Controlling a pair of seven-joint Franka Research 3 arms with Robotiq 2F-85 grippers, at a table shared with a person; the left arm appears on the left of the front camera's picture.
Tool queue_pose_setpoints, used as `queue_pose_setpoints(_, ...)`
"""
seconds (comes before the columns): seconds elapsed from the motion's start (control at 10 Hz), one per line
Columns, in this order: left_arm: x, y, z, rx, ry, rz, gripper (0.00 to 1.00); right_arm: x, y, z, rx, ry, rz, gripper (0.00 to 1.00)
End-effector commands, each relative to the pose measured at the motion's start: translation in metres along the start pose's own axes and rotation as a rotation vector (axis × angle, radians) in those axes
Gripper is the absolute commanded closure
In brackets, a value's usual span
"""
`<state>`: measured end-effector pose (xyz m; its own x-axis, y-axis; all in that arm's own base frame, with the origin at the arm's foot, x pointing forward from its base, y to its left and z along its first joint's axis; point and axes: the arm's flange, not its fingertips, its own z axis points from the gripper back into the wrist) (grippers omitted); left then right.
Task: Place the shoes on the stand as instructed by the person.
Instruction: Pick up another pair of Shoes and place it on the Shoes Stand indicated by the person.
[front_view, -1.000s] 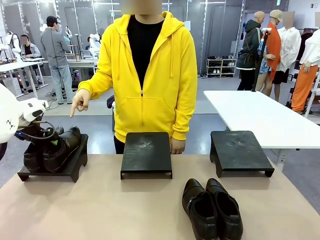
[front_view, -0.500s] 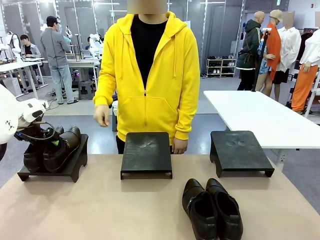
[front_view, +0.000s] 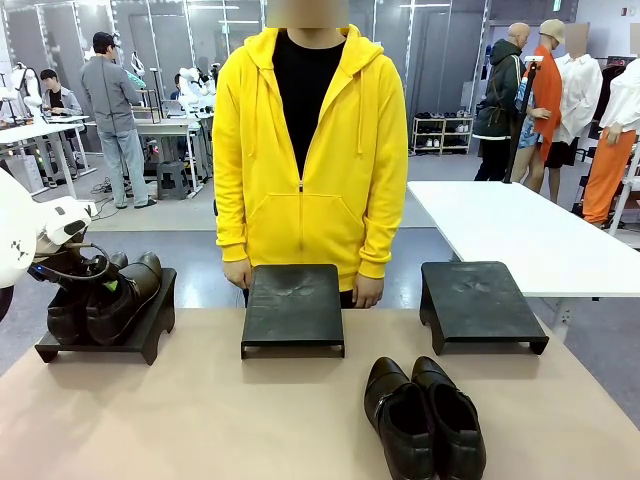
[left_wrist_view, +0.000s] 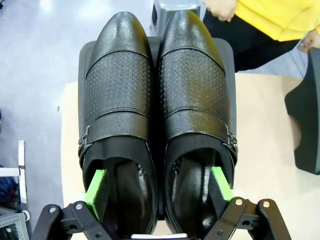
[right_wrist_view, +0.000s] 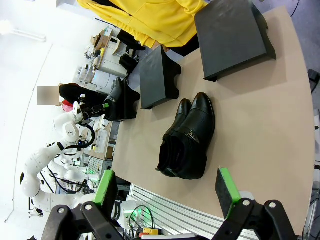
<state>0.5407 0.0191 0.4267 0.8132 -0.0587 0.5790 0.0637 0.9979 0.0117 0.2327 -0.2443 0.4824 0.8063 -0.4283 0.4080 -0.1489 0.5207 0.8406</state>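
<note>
One pair of black shoes (left_wrist_view: 157, 100) with side buckles sits on the left stand (front_view: 150, 325), toes toward the person (front_view: 310, 150). My left gripper (left_wrist_view: 158, 185) is open at the heels, with one green pad (left_wrist_view: 95, 187) inside each shoe opening; it is at the pair's near end (front_view: 85, 272) in the front view. A second dark pair of shoes (front_view: 425, 415) lies on the table near the front right, also in view of my right gripper (right_wrist_view: 165, 187) as shoes (right_wrist_view: 187, 137). The right gripper hangs open off to the side of them, holding nothing.
An empty black stand (front_view: 293, 308) is at the middle and another stand (front_view: 480, 303) at the right. The person's hands (front_view: 237, 272) rest beside the middle stand. A white table (front_view: 520, 235) stands behind on the right. Bare tabletop (front_view: 200, 420) lies at the front left.
The person's hand, which pointed toward the left stand, has dropped and now hangs by the middle stand. Neither arm has moved.
</note>
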Motion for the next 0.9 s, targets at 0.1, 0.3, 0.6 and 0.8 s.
queue_pose_setpoints(0.1,0.005,0.002,-0.001,0.003,-0.006,0.002,0.0,0.002,0.0,0.0,0.011,0.005,0.004,0.0)
queue_pose_setpoints(0.3,0.005,0.002,-0.001,0.003,-0.006,0.002,0.0,0.002,0.0,0.0,0.011,0.005,0.004,0.0)
queue_pose_setpoints(0.6,0.019,0.021,0.051,-0.153,0.051,0.033,0.0,0.002,0.0,0.0,0.011,0.005,0.004,0.0)
queue_pose_setpoints(0.8,0.018,0.05,0.106,-0.291,0.105,0.034,0.0,0.002,0.0,0.0,0.011,0.005,0.004,0.0)
